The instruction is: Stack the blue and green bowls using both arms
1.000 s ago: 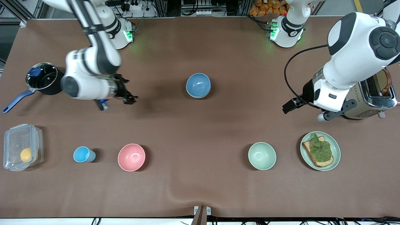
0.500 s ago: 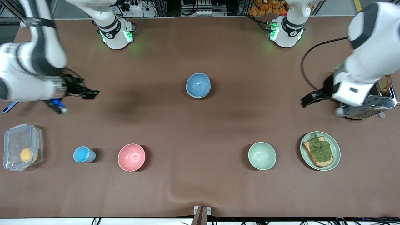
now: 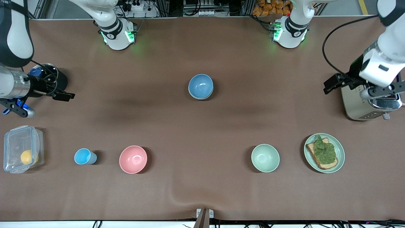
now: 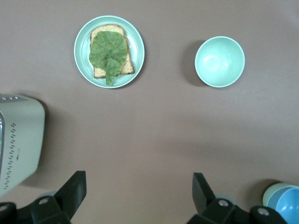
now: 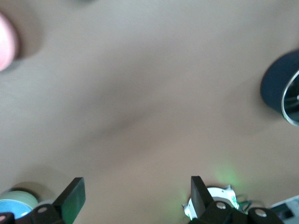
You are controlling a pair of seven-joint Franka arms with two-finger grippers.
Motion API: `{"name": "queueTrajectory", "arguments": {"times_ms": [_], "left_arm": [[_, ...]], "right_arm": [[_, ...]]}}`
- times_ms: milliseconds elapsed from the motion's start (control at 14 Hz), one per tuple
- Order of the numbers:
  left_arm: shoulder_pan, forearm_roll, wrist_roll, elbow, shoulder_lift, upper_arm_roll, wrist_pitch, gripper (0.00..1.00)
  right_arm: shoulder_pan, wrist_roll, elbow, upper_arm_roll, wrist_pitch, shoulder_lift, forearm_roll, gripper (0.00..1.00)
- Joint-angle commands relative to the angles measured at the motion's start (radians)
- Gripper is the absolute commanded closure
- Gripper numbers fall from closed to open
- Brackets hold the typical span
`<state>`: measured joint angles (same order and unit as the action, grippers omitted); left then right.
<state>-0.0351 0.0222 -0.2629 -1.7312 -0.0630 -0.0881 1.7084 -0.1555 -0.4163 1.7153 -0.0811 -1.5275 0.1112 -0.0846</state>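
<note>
The blue bowl (image 3: 201, 85) sits nested in a pale green bowl (image 4: 269, 197) at the table's middle, with only the green rim showing. A second green bowl (image 3: 265, 157) stands alone nearer the front camera, toward the left arm's end; it also shows in the left wrist view (image 4: 219, 61). My left gripper (image 3: 331, 85) is open and empty over the table beside the toaster. My right gripper (image 3: 64, 95) is open and empty over the table beside the pot. The nested bowls show at the edge of the right wrist view (image 5: 16, 206).
A toaster (image 3: 368, 103) stands at the left arm's end. A green plate (image 3: 341, 153) with toast and lettuce is beside the lone green bowl. A pink bowl (image 3: 133, 159), a light-blue cup (image 3: 84, 156), a plastic box (image 3: 22, 148) and a pot (image 3: 47, 79) are toward the right arm's end.
Both arms have swung outward from the middle, the right toward the pot and the left toward the toaster. The bowls have not moved.
</note>
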Motion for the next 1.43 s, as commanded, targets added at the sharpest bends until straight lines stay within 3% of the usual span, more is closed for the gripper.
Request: {"name": "queueTrajectory", "arguments": {"times_ms": [0, 286, 571, 786, 1357], "left_arm": [[-0.011, -0.01, 0.123, -0.025, -0.07, 0.018, -0.029, 0.0], [-0.016, -0.028, 0.2, -0.01, -0.086, 0.021, -0.045, 0.0], [-0.026, -0.016, 0.319, 0.051, -0.078, 0.097, -0.144, 0.0], [-0.031, -0.03, 0.333, 0.052, -0.075, 0.103, -0.144, 0.0], [-0.043, -0.028, 0.329, 0.107, -0.067, 0.103, -0.224, 0.0]], "right_arm": [[0.088, 0.025, -0.127, -0.012, 0.032, -0.031, 0.063, 0.0], [0.097, 0.062, -0.184, -0.005, 0.092, -0.099, 0.055, 0.0], [0.093, 0.164, -0.186, -0.002, 0.083, -0.179, 0.052, 0.0], [0.097, 0.182, -0.186, 0.035, 0.084, -0.183, 0.014, 0.0], [0.099, 0.177, -0.236, 0.027, 0.078, -0.199, 0.019, 0.0]]}}
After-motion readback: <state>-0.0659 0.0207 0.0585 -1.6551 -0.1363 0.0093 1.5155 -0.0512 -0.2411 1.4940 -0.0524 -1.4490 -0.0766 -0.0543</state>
